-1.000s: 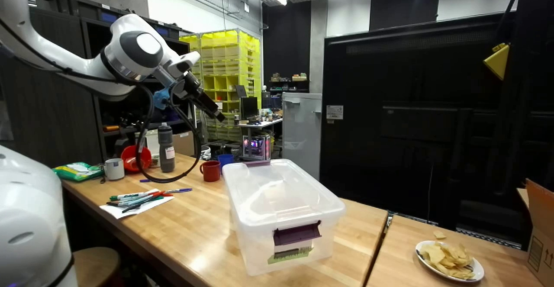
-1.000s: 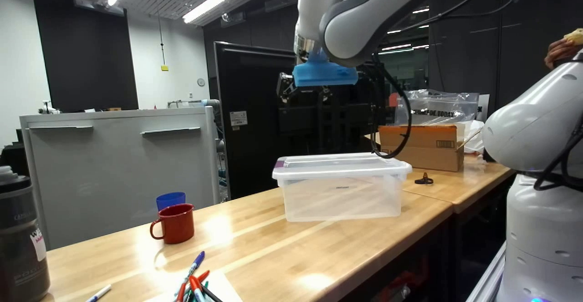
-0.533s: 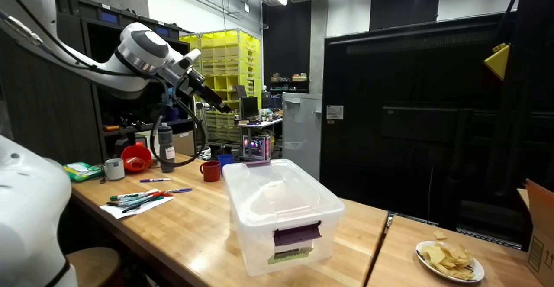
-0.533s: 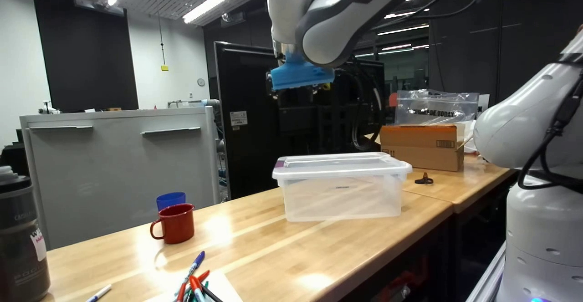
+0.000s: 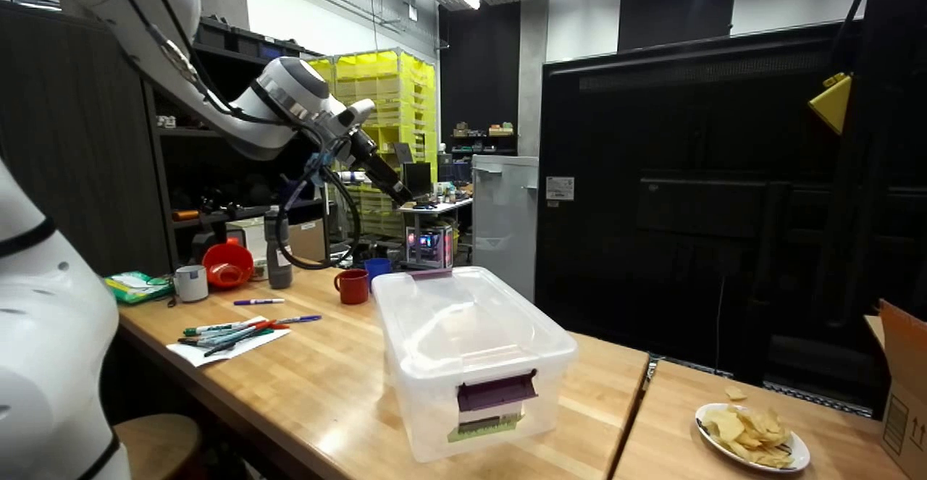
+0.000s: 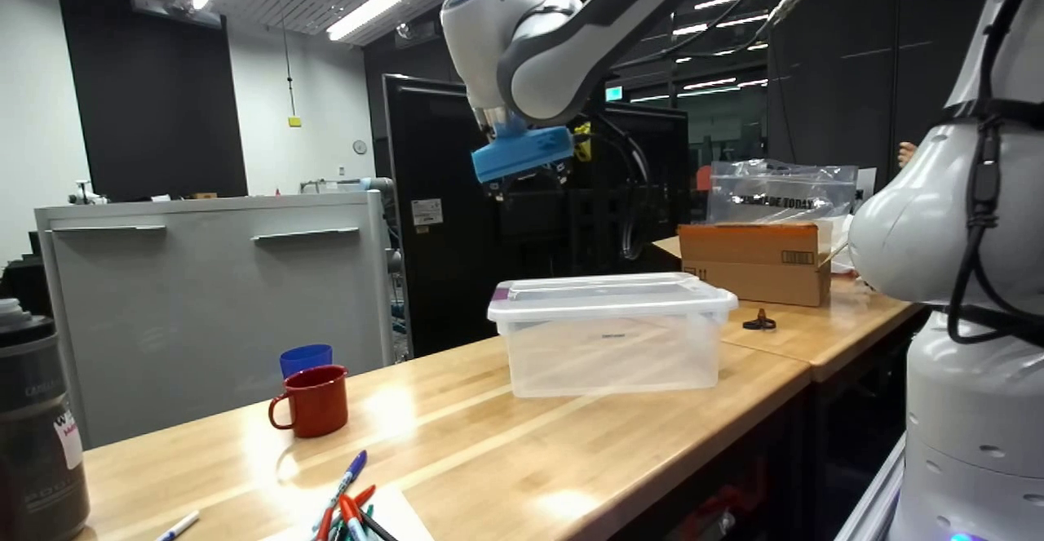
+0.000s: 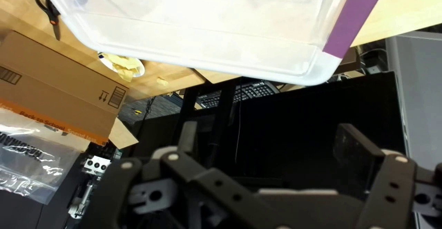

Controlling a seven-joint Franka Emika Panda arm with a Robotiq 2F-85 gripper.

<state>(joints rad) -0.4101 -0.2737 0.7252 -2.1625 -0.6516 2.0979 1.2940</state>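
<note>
My gripper [image 7: 267, 134] stands wide open, with nothing between its fingers [image 7: 359, 142]. It hangs in the air, tilted downward, in an exterior view [image 5: 400, 192]. Nearest below it is a clear plastic bin [image 5: 471, 328] with its lid on and purple latches; the gap between them is plain in both exterior views. In the wrist view the bin's lid [image 7: 207, 25] fills the top. Beyond the bin are a red mug [image 6: 318, 401] and a blue cup [image 6: 306, 358]. Several markers [image 5: 235, 331] lie on white paper. A blue cover [image 6: 522, 153] on the wrist partly hides the gripper.
A plate of chips [image 5: 753, 436], a cardboard box [image 6: 750, 263] and scissors [image 6: 759, 322] occupy the adjoining table. A grey bottle [image 6: 37, 435], white mug [image 5: 191, 283] and red container [image 5: 228, 265] stand at the far end. A large black screen [image 5: 688, 212] rises behind the bin.
The arm has swung across, carrying the gripper rightward in an exterior view and leftward and slightly lower in an exterior view. The wrist has tilted a little. Tabletop objects have not moved.
</note>
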